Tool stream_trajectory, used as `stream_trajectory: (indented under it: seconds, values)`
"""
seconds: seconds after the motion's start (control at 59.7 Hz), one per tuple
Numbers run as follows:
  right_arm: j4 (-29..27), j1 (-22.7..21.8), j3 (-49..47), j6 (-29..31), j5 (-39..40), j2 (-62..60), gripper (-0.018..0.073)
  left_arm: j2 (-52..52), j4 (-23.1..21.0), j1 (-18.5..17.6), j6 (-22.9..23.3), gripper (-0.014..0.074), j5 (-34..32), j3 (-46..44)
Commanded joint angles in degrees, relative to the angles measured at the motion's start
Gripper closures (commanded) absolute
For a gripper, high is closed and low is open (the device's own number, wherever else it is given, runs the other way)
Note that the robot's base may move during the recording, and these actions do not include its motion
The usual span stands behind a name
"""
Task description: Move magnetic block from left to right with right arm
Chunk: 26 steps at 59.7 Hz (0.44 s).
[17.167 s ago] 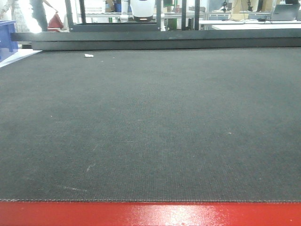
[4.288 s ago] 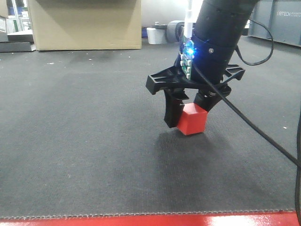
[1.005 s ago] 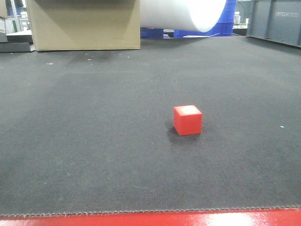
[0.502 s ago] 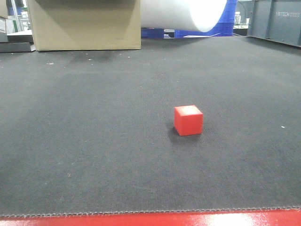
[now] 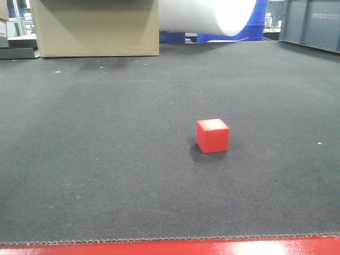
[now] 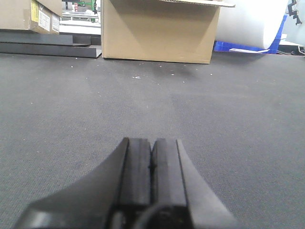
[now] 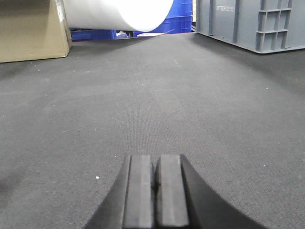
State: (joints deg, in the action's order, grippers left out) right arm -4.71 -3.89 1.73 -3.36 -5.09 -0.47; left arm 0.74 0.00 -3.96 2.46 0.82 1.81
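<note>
1. Both pincers read as pressed closed and empty on my feeds: the left pincer (image 6: 151,167) has its pads meeting with no gap, and the right pincer (image 7: 154,183) looks the same, low over bare mat.
2. My block (image 5: 213,135) sits alone on the dark mat (image 5: 106,159) of the table, right of centre in the front view, flat on one face, nothing touching it. Neither wrist view shows it.
3. I judge the carry done: the block rests free on the right, and neither arm appears in the front view. If that spot counts, nothing remains but to keep clear.
4. Should a re-grasp be needed, I would have to spread the right pincer, find the block and straddle two opposite faces.
5. It looks like a small plain red cube, matte, sharp-edged, top face lit paler. Well behind stands a cardboard box (image 5: 95,26).
</note>
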Motion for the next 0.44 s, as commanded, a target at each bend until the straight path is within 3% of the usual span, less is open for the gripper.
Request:
stream_trajectory:
  seconds: [0.0,0.419]
  values:
    - [-0.08,-0.3,-0.28,0.29,5.39,-1.2,0.0519,0.83,0.0,-0.16,0.25,0.0713,-5.15,0.59]
    - [-0.08,-0.3,-0.28,0.29,5.39,-1.2,0.0519,0.83,0.0,-0.16,0.25,0.0713,-5.15,0.59]
